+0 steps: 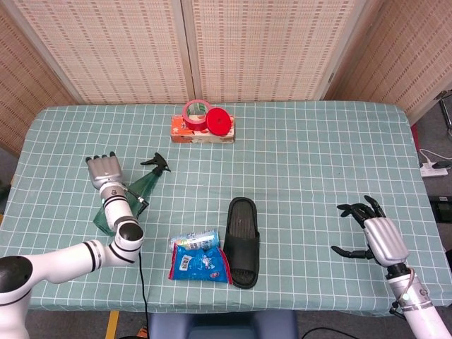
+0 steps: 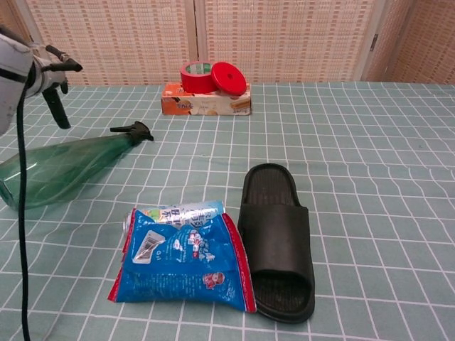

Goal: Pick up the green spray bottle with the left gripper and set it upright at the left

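Note:
The green spray bottle lies on its side at the left of the checked cloth, with its black trigger head pointing toward the table's middle. My left hand hovers just left of the bottle's upper half. Its fingers are apart, it holds nothing, and I see no contact with the bottle. The forearm covers part of the bottle's base in the head view. My right hand hangs over the front right of the table with spread, empty fingers. It does not show in the chest view.
A black slipper lies at front centre, beside a blue snack bag and a can. An orange box at the back holds a red tape roll and a red lid.

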Action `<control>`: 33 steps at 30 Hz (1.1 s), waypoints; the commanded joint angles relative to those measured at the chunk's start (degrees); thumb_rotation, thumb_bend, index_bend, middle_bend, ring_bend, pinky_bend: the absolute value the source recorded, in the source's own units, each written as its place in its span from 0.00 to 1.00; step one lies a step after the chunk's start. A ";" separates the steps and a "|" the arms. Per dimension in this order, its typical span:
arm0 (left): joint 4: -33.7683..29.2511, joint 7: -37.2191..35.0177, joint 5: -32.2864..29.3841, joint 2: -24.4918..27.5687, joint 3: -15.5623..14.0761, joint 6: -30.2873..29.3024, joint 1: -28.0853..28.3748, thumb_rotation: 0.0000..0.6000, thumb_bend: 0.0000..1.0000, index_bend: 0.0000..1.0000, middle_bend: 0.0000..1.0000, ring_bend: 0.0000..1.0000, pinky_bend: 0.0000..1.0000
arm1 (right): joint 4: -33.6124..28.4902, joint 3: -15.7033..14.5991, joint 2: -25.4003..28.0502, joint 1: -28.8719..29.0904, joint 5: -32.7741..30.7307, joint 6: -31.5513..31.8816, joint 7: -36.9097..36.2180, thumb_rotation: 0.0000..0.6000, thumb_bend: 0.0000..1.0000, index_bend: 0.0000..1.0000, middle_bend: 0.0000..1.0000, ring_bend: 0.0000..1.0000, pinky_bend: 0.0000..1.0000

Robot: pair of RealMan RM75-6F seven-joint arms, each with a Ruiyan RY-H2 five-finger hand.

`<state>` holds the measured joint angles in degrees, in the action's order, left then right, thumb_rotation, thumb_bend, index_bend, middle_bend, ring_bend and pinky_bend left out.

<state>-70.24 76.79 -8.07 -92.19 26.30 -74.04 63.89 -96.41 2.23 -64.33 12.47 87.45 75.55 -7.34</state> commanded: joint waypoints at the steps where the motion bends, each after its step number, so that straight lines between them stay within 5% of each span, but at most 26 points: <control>1: 3.34 2.93 -2.85 -2.67 2.39 -0.73 2.00 1.00 0.22 0.14 0.19 0.15 0.15 | 0.39 0.00 -0.26 -0.02 0.21 0.28 1.02 1.00 0.00 0.24 0.34 0.19 0.03; 23: 14.91 9.91 -7.13 -13.71 13.59 -5.07 9.27 1.00 0.22 0.12 0.19 0.14 0.11 | 1.07 0.02 -1.11 -0.23 0.27 1.10 3.97 1.00 0.00 0.24 0.34 0.17 0.00; 33: 20.59 12.46 -5.46 -16.89 14.96 -2.60 9.53 1.00 0.22 0.10 0.17 0.13 0.10 | 1.55 0.16 -1.57 -0.36 0.33 1.71 5.15 1.00 0.00 0.23 0.27 0.02 0.00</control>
<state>-50.18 88.96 -13.83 -108.66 41.02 -77.01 73.46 -94.90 2.37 -65.85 12.13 87.79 77.21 -2.24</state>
